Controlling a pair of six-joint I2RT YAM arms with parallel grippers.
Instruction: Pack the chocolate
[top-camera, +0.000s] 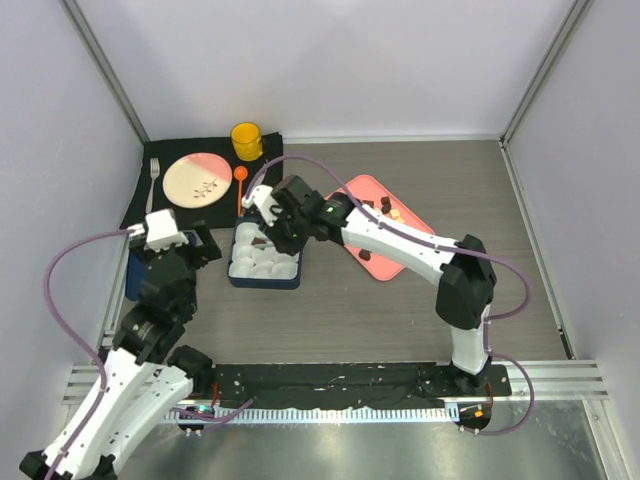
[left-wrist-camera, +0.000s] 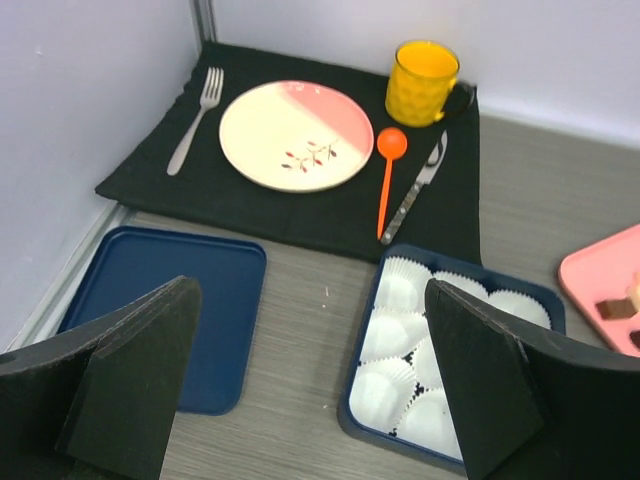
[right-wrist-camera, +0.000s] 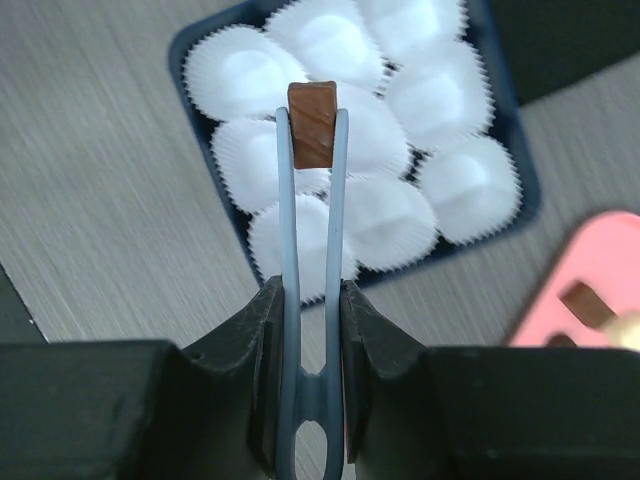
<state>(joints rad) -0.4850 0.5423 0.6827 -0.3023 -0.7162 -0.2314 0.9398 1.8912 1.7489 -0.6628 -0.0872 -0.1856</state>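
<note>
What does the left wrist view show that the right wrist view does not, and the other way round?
Only the left wrist view: most of the black mat, with the plate, fork, yellow cup, orange spoon and knife, and the flat blue lid on the table.

Only the right wrist view: the right gripper shut on thin tongs, which pinch one brown chocolate piece above the paper cups.

Both: the blue box of white paper cups, and the pink tray with other pieces on it.

Lab enclosure: white walls (top-camera: 330, 60), aluminium rails (top-camera: 560, 378)
</note>
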